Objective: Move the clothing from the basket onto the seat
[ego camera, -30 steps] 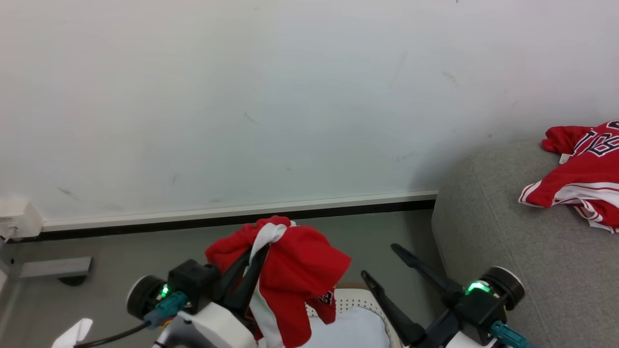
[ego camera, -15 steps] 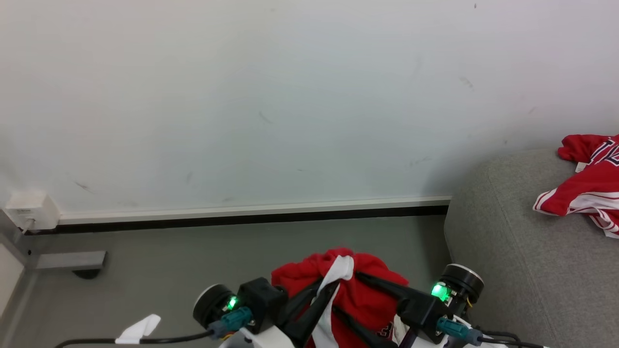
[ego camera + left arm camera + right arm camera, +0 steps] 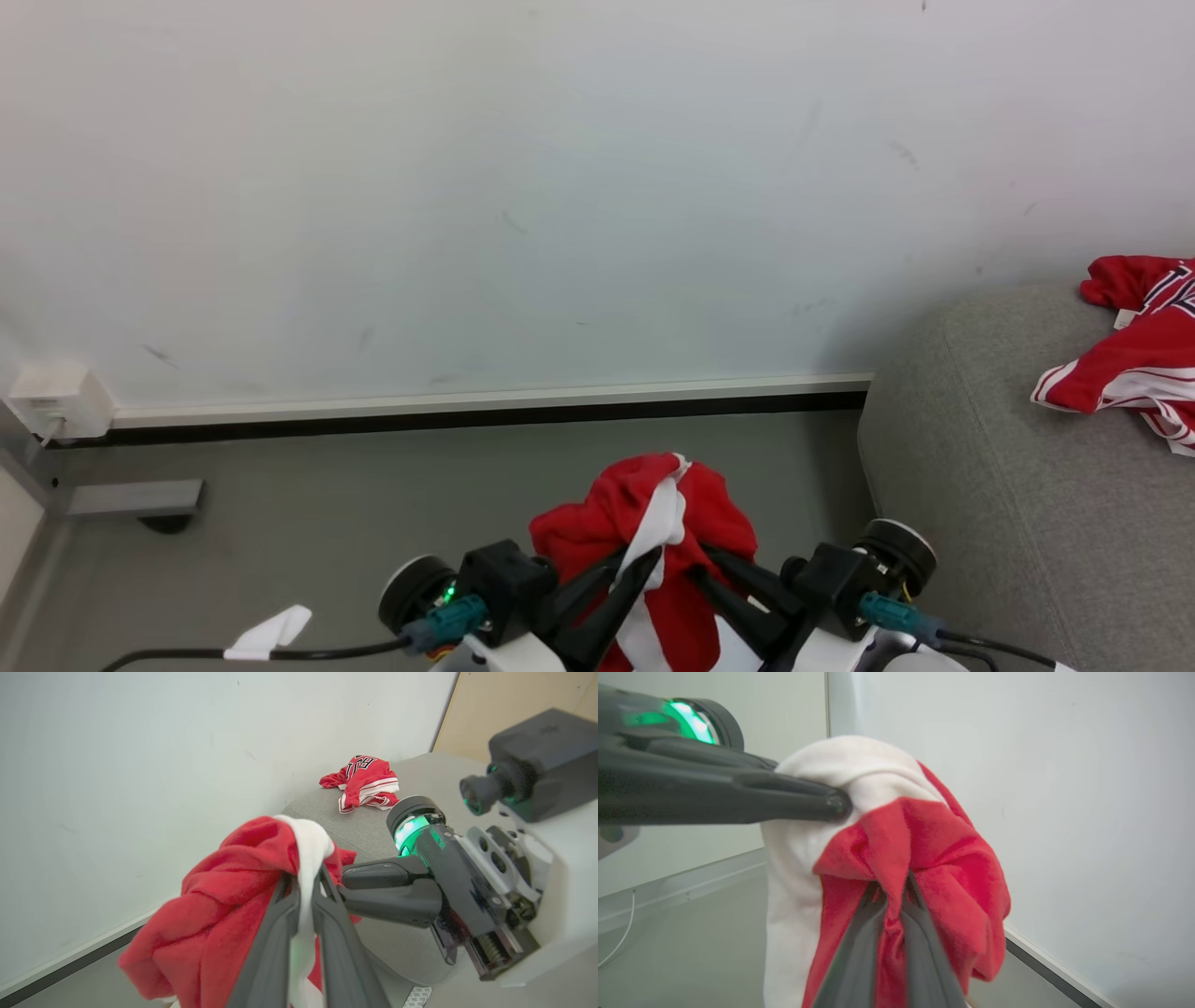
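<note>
Left pincer [image 3: 644, 565] and right pincer [image 3: 714, 565], both clamped on the garment [image 3: 644, 504]
They rise side by side from the head view's bottom edge, tips angled toward each other and nearly meeting, each pair of fingers pressed together through the cloth.

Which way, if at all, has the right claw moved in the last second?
Yes. The right gripper has swung left, away from the grey seat, and closed on the red garment.
</note>
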Robot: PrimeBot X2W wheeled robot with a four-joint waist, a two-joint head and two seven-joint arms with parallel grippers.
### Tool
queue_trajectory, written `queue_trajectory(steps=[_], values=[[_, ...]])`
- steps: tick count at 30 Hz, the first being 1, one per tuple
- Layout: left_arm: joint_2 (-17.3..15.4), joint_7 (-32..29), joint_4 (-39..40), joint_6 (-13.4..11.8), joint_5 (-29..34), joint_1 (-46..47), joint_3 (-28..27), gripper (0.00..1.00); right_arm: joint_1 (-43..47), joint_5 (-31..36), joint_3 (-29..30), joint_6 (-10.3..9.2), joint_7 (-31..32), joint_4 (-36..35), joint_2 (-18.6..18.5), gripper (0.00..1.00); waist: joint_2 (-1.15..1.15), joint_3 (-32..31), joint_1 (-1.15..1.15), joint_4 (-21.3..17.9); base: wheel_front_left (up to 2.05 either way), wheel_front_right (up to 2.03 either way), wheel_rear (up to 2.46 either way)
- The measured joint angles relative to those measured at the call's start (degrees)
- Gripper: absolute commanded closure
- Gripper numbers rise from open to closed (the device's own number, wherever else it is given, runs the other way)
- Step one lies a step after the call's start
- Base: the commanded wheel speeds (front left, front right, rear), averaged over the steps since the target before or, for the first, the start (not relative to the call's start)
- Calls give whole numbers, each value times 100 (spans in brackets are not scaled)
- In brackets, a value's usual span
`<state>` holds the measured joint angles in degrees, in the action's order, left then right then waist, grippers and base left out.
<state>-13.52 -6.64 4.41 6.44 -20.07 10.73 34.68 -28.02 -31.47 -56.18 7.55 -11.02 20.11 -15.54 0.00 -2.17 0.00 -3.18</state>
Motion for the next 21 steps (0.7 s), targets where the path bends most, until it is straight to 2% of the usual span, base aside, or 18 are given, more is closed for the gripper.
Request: queue_trajectory(steps=[1,2,3,10,21], values=[[-8,57,-23,-38,15,0,-25,42,9,-27,69,0,-22,7,-2,100,0,8,0,-22,0,0,0],[-14,92,-46,-57,52,3,-41,11,15,-57,137,0,-42,12,-9,100,0,16,0,-47,0,0,0],[-16,141,-76,-82,76,4,-46,0,30,-77,218,0,-66,15,-19,100,0,25,0,-75,0,0,0],[-46,455,-385,-230,225,3,-60,0,195,-76,944,0,-180,-56,-129,100,0,105,0,-418,0,0,0],[87,827,-805,-276,296,76,77,0,572,235,2025,0,-110,-550,-333,100,0,261,0,-1329,0,0,0]])
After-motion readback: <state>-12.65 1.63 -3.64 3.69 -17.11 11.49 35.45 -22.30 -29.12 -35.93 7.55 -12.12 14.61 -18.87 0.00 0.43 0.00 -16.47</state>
